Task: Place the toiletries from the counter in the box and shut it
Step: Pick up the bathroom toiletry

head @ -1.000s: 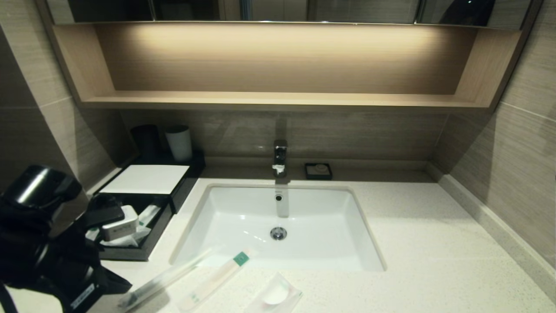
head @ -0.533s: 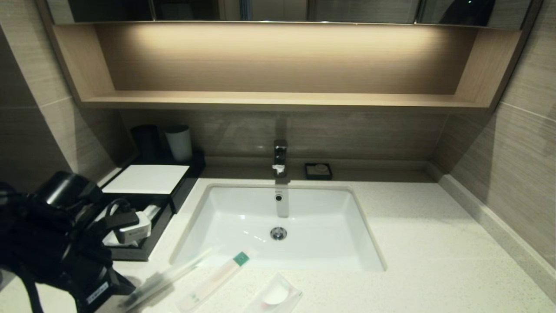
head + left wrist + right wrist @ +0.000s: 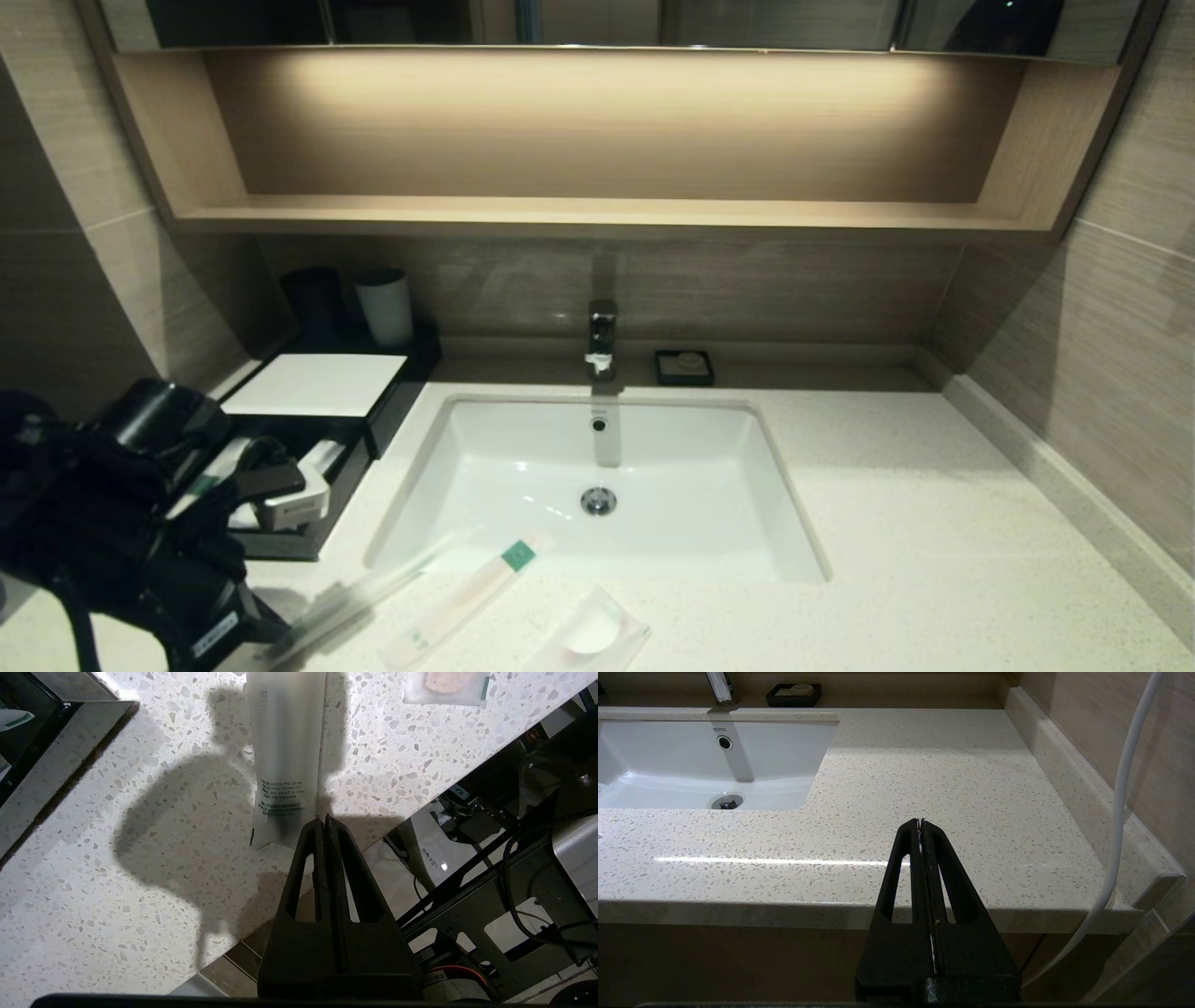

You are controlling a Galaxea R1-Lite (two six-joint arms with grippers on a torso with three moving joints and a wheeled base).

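Note:
Three toiletries lie on the counter (image 3: 934, 560) in front of the sink: a long clear sleeve (image 3: 359, 593) with a dark end, a whitish packet (image 3: 462, 597) with a green end, and a square sachet (image 3: 590, 639) with a white disc. The black box (image 3: 317, 383) with a white top stands at the left, its drawer tray (image 3: 322, 523) pulled out with packets inside. My left gripper (image 3: 324, 819) is shut, its tips over the near end of the sleeve (image 3: 285, 756) at the counter's front edge. The sleeve lies flat. My right gripper (image 3: 921, 820) is shut and empty off the front right edge.
The white sink basin (image 3: 597, 485) with its tap (image 3: 602, 336) fills the middle. A small black dish (image 3: 684, 367) sits behind it. Black and white cups (image 3: 385, 306) stand behind the box. The box corner (image 3: 56, 746) is close to my left gripper.
My left arm has moved a little way down toward the near end of the clear sleeve. The toiletries have not moved.

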